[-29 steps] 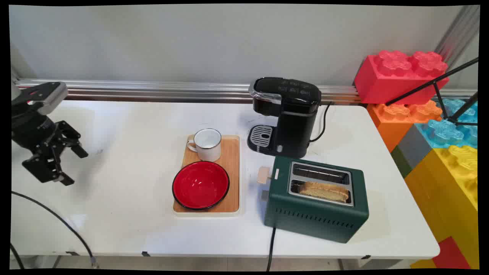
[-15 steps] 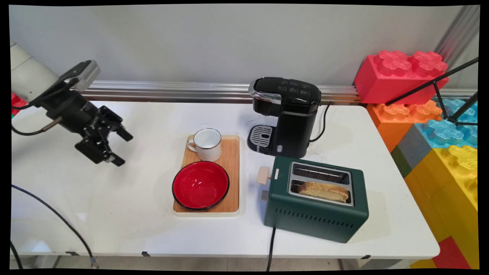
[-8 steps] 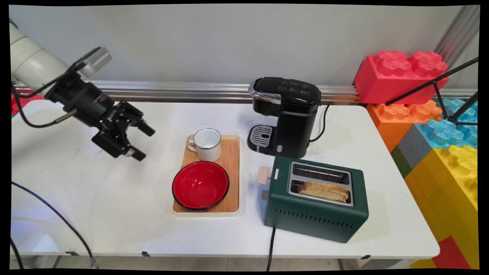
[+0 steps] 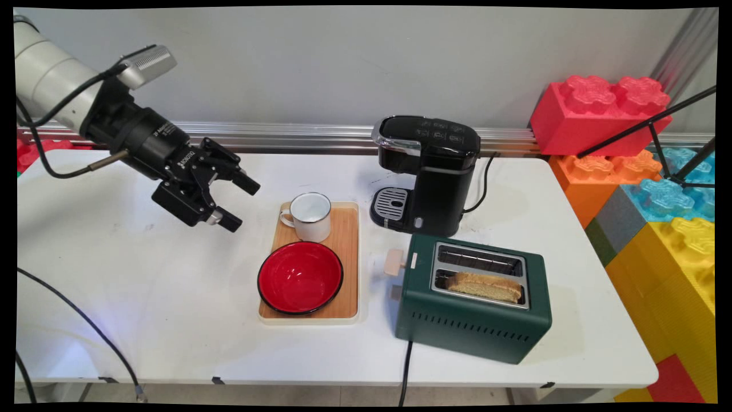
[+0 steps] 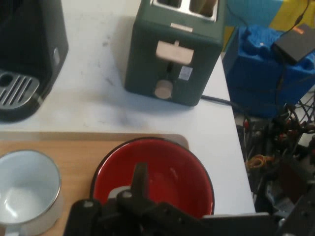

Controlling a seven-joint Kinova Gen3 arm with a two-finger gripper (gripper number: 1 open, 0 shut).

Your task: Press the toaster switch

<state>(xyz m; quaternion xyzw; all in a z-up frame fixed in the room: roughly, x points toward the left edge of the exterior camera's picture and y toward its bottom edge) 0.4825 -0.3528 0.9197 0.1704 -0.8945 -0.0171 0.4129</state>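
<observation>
My gripper (image 4: pixel 238 203) hangs open and holds nothing, above the table just left of a wooden tray (image 4: pixel 347 252). The nearest thing is a white enamel mug (image 4: pixel 310 216) at the tray's far end, a short gap to the gripper's right. A red bowl (image 4: pixel 300 277) fills the tray's near end. In the hand view the bowl (image 5: pixel 162 172) lies straight ahead past one finger (image 5: pixel 141 178), with the mug (image 5: pixel 24 191) at lower left on the tray (image 5: pixel 78 152).
A black coffee machine (image 4: pixel 429 171) stands behind a green toaster (image 4: pixel 474 300) with a bread slice (image 4: pixel 486 286) in its near slot. Big toy blocks (image 4: pixel 600 114) and a tripod leg (image 4: pixel 657 131) are at the right. A black cable (image 4: pixel 86 332) hangs at front left.
The gripper has travelled from the table's left edge rightward and upward to just beside the tray, staying open. Nothing on the table has moved.
</observation>
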